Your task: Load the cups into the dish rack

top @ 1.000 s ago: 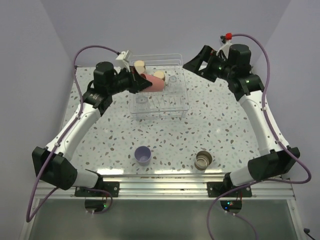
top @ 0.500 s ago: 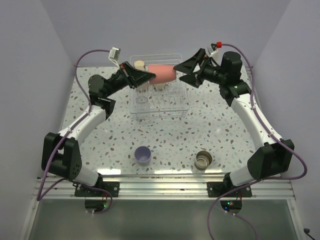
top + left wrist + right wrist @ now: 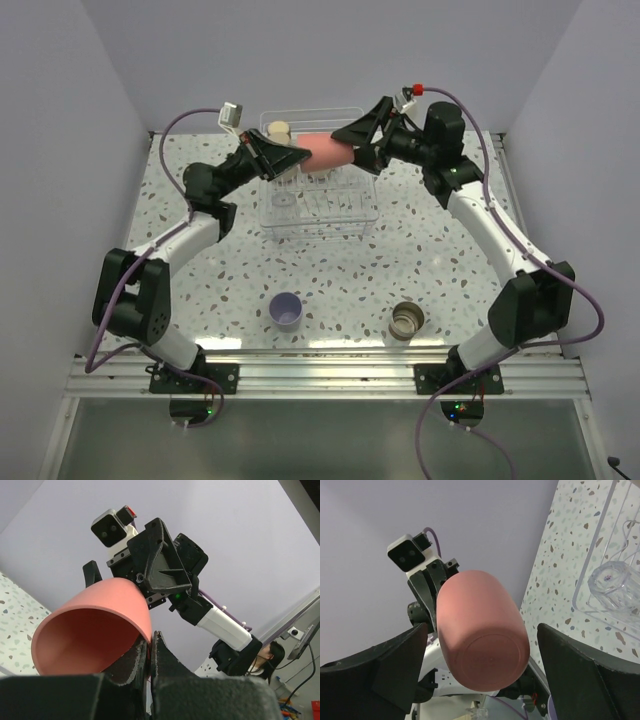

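Table [image 3: 450,250]: you see a pale top with dark and grey speckles; it carries three things directly.
Rack [image 3: 318,236]: it stands on the far middle part of the table, with one short side turned to the near edge.
Lavender cup [image 3: 286,311]: you find it upright, mouth up, close to the near edge and a little left of the middle, well apart from the rack.
Tan cup [image 3: 407,321]: it stands close to the near edge too, right of the middle, mouth up, with a darker rim.
Two cups: they are apart from each other, about in one line along the near edge.
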Controlling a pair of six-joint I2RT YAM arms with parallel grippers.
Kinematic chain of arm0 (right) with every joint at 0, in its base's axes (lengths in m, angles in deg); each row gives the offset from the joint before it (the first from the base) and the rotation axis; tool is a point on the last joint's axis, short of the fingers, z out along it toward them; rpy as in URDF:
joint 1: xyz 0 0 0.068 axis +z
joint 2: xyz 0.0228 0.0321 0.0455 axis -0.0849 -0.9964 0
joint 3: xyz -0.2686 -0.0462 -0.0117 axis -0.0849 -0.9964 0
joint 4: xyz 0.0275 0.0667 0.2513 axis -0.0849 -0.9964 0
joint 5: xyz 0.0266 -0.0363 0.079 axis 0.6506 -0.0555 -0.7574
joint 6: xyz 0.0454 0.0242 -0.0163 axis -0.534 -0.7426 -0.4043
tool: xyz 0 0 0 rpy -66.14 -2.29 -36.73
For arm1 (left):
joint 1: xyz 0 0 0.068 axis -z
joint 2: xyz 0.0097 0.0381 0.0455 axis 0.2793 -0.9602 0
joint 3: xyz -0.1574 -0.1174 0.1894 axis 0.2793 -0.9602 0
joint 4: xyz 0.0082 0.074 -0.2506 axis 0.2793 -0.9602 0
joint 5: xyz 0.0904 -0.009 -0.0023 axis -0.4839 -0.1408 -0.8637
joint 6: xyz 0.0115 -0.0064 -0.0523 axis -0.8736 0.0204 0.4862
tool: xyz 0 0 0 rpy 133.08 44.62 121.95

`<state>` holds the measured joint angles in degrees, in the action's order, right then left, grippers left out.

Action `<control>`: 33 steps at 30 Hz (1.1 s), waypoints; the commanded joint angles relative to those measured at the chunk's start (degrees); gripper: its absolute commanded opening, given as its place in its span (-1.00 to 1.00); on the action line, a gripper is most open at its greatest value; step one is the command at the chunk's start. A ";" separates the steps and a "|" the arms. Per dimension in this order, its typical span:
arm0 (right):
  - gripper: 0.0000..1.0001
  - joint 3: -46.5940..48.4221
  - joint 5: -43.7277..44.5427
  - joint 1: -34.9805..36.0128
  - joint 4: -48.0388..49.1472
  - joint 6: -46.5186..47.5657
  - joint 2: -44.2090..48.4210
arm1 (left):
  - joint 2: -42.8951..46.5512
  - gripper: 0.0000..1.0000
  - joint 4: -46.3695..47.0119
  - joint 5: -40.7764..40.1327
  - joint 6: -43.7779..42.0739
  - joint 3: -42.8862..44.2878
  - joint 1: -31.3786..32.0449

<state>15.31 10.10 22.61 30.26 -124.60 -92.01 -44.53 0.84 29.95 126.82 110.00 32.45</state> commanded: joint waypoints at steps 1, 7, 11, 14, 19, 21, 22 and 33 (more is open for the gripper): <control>0.82 3.55 -1.51 1.33 3.96 -0.95 -0.26 | -0.60 -1.00 6.26 -1.64 1.15 1.26 -0.23; -0.16 4.34 -1.68 1.77 5.64 -0.96 -1.23 | -1.13 -1.00 4.42 -1.81 0.53 0.92 -0.23; -0.67 5.49 -1.42 1.69 1.87 1.67 -1.58 | -0.34 -0.40 -2.77 -0.94 -3.41 0.74 -0.23; -0.74 7.24 -0.37 0.81 -4.43 5.88 -1.23 | 1.50 0.13 -12.23 0.20 -9.03 1.26 -0.41; -1.00 15.91 5.15 -2.00 -23.07 18.97 -2.37 | 5.28 0.52 -31.94 -0.75 -21.51 2.06 -1.11; -1.00 19.88 11.74 -2.01 -34.06 27.23 -3.51 | 6.87 0.60 -39.86 -1.63 -26.43 1.79 -1.73; -1.00 22.95 13.77 -2.00 -36.79 29.43 -4.65 | 7.48 0.61 -43.63 -3.73 -28.63 2.14 -1.90; -1.00 36.59 41.62 7.04 -57.64 49.49 -14.85 | 11.26 0.64 -77.06 -19.83 -51.67 9.53 -1.99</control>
<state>48.38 40.65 25.76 -19.57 -83.51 -103.66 -35.87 -66.98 15.02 83.30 116.62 30.85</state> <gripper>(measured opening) 0.687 0.816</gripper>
